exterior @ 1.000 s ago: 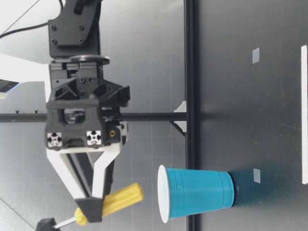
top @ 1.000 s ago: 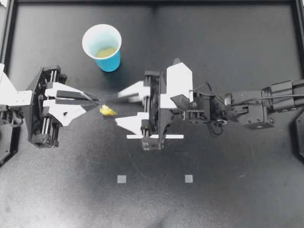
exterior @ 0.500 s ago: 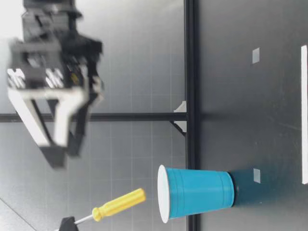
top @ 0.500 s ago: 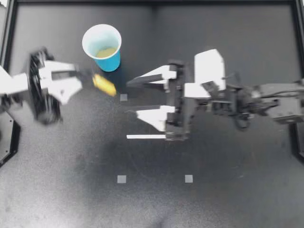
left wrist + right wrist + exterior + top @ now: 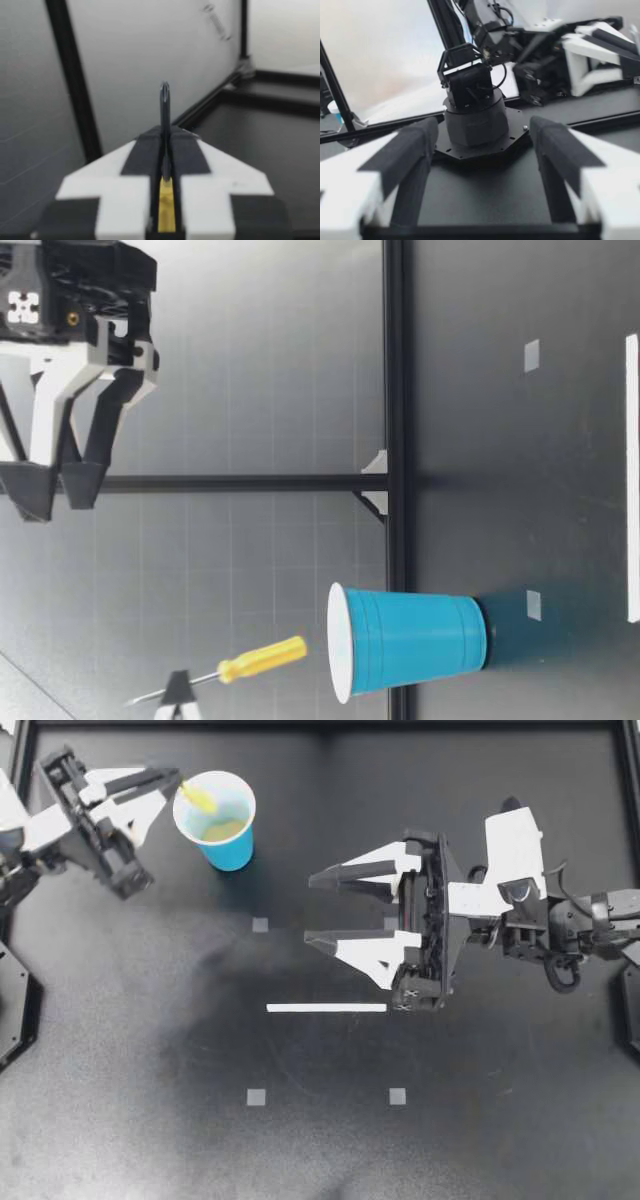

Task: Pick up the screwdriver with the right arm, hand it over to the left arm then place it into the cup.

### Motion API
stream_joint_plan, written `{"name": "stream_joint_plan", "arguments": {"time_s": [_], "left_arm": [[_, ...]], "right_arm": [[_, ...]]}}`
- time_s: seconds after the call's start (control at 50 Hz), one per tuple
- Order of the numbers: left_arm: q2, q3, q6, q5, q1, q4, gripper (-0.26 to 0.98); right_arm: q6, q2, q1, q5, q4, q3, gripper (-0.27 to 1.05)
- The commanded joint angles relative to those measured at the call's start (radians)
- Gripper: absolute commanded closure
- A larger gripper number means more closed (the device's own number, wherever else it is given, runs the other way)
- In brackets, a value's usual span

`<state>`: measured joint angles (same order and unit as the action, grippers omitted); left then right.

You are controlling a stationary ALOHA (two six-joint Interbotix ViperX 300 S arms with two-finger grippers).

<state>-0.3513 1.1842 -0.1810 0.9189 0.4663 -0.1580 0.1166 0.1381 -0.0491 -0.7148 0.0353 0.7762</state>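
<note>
1. Yellow plastic handle, thin metal shaft: in the top view the screwdriver [image 5: 197, 795] hangs from my left gripper [image 5: 172, 782], with its handle poking in over the white rim of the blue disposable cup [image 5: 232, 850]. The cup sits near the far-left corner of the black bench [image 5: 480, 1140], a bit in from both edges. My right gripper [image 5: 313, 908] is out over the middle of the bench, fingers spread wide with nothing in them. A white strip [image 5: 326, 1008] lies flat just beside it.
2. Low view: the screwdriver [image 5: 262, 658] points handle-down and is a little tilted. Its end is just above the mouth of the cup [image 5: 410, 640], not inside yet. Only the tip of the left gripper [image 5: 178, 695] shows, pinching the shaft higher up. The right gripper [image 5: 55, 490] is high above the bench, well apart and splayed.
3. Left wrist view: the white-and-black fingers [image 5: 220, 185] are clamped tight on the screwdriver [image 5: 166, 212]. Yellow shows in the slit between them and the dark shaft sticks out ahead. The cup isn't in this shot.
4. Right wrist view: the black-padded fingers [image 5: 405, 150] stand wide apart, empty.
5. My take: we're at the drop. I'd centre the handle over the mouth and sink it below the rim before letting go. With that tilt, a high release could clip the rim and knock the light cup over. Open gently, then lift straight up.
</note>
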Motion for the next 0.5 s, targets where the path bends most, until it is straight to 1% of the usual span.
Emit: {"name": "stream_joint_plan", "arguments": {"time_s": [0.0,0.12,0.2,0.28,0.36,0.48], "left_arm": [[0.023,-0.026,-0.009,0.005,0.012,-0.005,0.73],[0.064,-0.034,-0.006,0.005,0.012,-0.008,0.72],[0.094,-0.041,0.003,0.008,0.014,-0.025,0.72],[0.118,-0.049,-0.005,0.017,0.012,-0.037,0.69],[0.124,-0.054,-0.008,0.029,0.012,-0.037,0.6],[0.118,-0.061,-0.005,0.029,0.014,-0.037,0.42]], "right_arm": [[0.002,0.025,-0.006,-0.011,0.002,-0.011,0.09],[0.002,0.023,-0.006,-0.011,0.0,-0.011,0.09],[0.0,0.023,-0.006,-0.009,0.0,-0.011,0.09],[0.003,0.02,-0.005,-0.011,0.0,-0.011,0.09],[0.006,0.02,-0.006,-0.009,0.0,-0.011,0.09],[0.005,0.021,-0.006,-0.011,-0.002,-0.008,0.09]]}}
